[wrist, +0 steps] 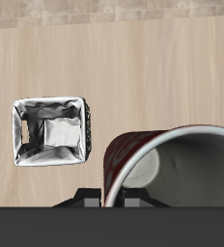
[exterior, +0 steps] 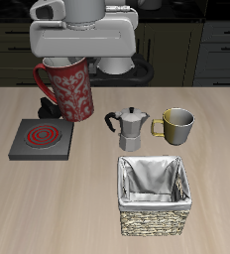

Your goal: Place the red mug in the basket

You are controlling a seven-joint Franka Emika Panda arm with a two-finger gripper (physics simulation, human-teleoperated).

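The red mug (exterior: 69, 92), tall and dark red with a mottled pattern, hangs slightly tilted in the air above the table's back part, over the far edge of a dark burner plate. My gripper (exterior: 65, 65) is shut on its rim from above; the fingers are mostly hidden by the mug and the hand. In the wrist view the mug (wrist: 172, 169) fills the near field, its pale grey inside showing, with my gripper (wrist: 109, 201) at its rim. The wicker basket (exterior: 155, 220), lined with white-grey cloth, stands near the table's front edge, apart from the mug. It also shows in the wrist view (wrist: 85, 130).
A dark square burner plate (exterior: 28, 149) with a red spiral lies below the mug. A metal moka pot (exterior: 130, 127) and a smaller olive-yellow mug (exterior: 174, 123) stand just behind the basket. Dark cabinets run behind the table.
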